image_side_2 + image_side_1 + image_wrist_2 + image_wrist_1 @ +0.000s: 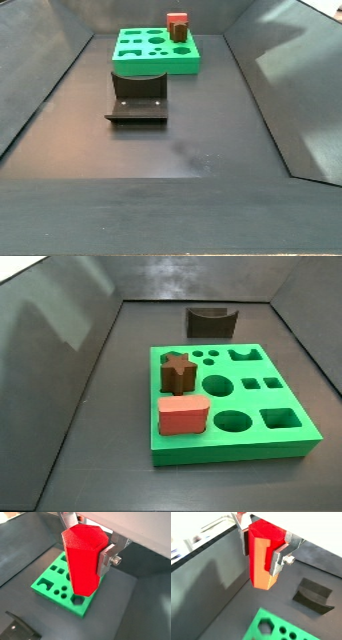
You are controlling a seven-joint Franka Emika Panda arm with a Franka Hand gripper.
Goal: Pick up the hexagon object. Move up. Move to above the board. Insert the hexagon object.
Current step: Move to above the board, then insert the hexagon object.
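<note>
My gripper [262,554] is shut on the hexagon object [263,567], a bright red prism, and holds it upright in the air. Both wrist views show the grip, with silver fingers [107,558] on two opposite sides of the prism [84,562]. The board [48,586], a green slab with many cut-out holes, lies below and beyond the prism's lower end; one corner shows in a wrist view [264,628]. In both side views the board [227,453] [154,68] is in view, but the gripper and the prism are not.
A brown star block [177,371] and a salmon-pink rounded block [182,414] stand in the board; the pink one also shows in a side view [177,22]. A black holder with a curved top stands on the floor beside the board. Grey walls enclose the floor.
</note>
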